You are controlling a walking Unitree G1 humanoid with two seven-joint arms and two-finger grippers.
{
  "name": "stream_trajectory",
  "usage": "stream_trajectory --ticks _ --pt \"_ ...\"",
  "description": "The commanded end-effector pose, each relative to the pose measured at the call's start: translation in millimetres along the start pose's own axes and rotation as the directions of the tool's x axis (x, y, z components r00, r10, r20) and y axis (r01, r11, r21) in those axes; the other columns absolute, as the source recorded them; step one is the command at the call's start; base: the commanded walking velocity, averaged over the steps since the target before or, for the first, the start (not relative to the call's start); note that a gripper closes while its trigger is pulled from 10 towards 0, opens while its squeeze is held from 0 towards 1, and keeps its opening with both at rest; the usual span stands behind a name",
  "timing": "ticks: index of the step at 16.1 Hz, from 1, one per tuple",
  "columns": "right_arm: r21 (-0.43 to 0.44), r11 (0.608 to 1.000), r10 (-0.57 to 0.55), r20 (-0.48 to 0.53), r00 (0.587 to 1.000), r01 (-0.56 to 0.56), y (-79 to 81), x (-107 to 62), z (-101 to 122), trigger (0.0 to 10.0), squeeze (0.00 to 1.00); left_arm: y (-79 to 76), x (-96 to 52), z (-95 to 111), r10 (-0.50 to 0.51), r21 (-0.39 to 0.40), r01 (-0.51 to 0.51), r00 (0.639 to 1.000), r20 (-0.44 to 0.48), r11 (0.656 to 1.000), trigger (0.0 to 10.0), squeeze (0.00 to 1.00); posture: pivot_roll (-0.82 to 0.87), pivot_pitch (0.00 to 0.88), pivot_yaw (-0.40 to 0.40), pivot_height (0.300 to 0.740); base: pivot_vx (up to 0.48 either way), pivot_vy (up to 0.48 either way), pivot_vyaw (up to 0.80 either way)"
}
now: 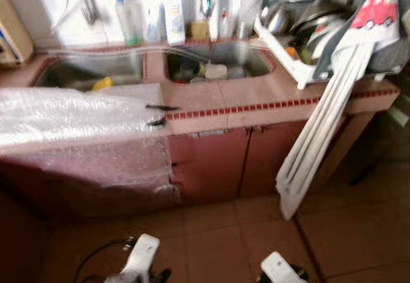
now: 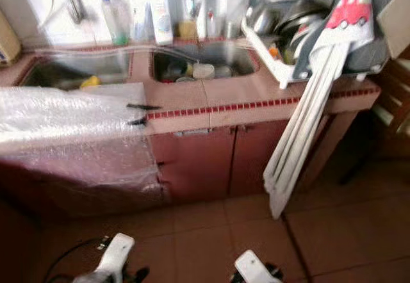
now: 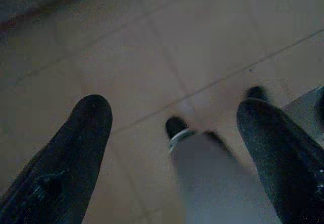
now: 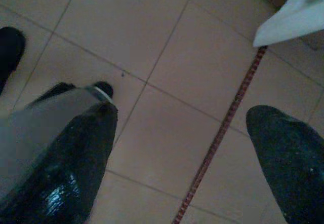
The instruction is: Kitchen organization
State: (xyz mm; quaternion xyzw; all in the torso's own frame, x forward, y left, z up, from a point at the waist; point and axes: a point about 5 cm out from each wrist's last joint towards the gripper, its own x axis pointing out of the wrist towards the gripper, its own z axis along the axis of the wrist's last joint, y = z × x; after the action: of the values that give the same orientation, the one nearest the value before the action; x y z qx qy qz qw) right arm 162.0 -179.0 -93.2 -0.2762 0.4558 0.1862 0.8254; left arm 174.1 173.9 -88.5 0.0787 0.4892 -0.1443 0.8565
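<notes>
While both arms hang low over the floor tiles [image 4: 167, 46], left gripper [image 3: 172, 148] and right gripper [image 4: 182, 148] are spread wide, holding nothing. Next out: bubble wrap [image 1: 77, 126] draped over the counter [image 1: 218, 100] edge — light, floppy, slippery; pinch a free corner. Beyond, dishes [image 1: 214, 72] in the sink [image 1: 256, 62], probably fragile, wet; take by the rim. Dish rack [image 1: 282, 56] far right.

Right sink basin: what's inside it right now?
The right sink basin holds a few pale dishes, one a round bowl or lid, blurred. The counter's front edge hides the basin's near side, so there may be more.
</notes>
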Motion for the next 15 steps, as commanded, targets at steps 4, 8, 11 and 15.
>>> stream_trajectory --ticks 4,8,11,15 --pt "-0.049 0.998 0.026 -0.016 1.000 -0.027 4.3 -0.8 -4 10.0 0.00 -4.0 1.4 2 0.007 -0.014 -0.007 1.000 0.003 1.000 10.0 0.00 -0.06 0.005 0.029 0.740 0.000 -0.325 0.00" --pt "-0.084 0.996 0.022 -0.021 1.000 -0.024 -2.7 -1.0 -5 10.0 0.00 -10.3 2.6 0 0.012 -0.060 -0.012 1.000 0.009 0.998 10.0 0.00 -0.06 0.003 0.001 0.740 0.000 -0.339 0.00" --pt "-0.078 0.995 0.065 -0.024 0.998 -0.066 -6.0 -0.9 -4 10.0 0.00 -13.9 3.9 1 0.027 -0.078 -0.027 1.000 0.003 0.997 10.0 0.00 -0.04 0.000 -0.051 0.740 0.000 0.000 0.00" --pt "-0.182 0.982 0.059 0.012 0.998 -0.055 -19.2 1.1 11 10.0 0.00 -20.5 5.6 3 0.042 -0.138 -0.040 0.999 0.008 0.990 10.0 0.00 -0.04 0.000 -0.095 0.740 0.000 0.000 0.00"
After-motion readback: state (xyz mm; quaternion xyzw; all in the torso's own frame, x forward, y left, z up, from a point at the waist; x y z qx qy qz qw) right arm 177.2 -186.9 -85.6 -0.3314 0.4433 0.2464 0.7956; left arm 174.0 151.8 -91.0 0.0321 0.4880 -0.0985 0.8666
